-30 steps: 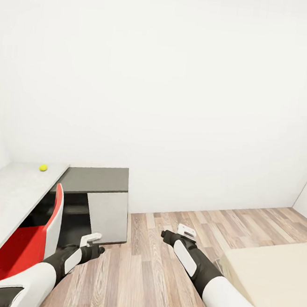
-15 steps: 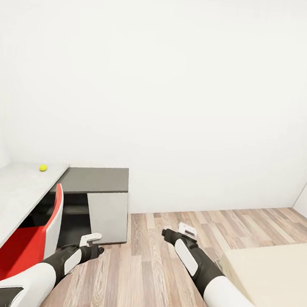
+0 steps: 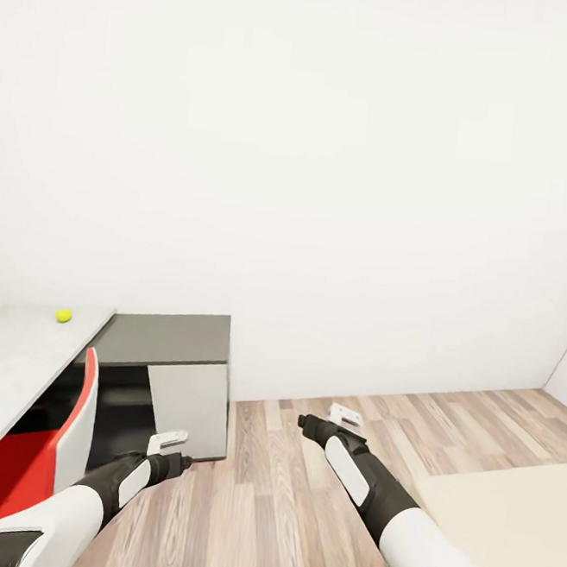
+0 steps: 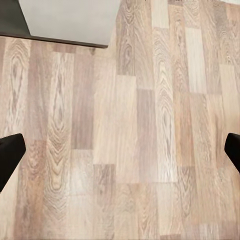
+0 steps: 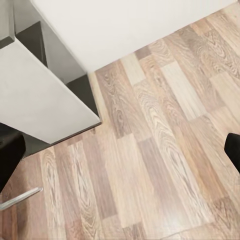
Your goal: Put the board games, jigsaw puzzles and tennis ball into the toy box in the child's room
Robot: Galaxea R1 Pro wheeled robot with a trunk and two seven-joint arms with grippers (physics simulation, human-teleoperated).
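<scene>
Small yellow-green tennis ball (image 3: 64, 315) rests on the white table (image 3: 6, 370) top, near its far end. Beige bed (image 3: 502, 530) mattress corner sits low at right, bare.

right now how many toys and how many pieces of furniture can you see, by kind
small yellow-green tennis ball: 1
long white-topped table: 1
low cabinet with dark grey top: 1
red and white chair: 1
beige mattress bed: 1
total: 5
</scene>
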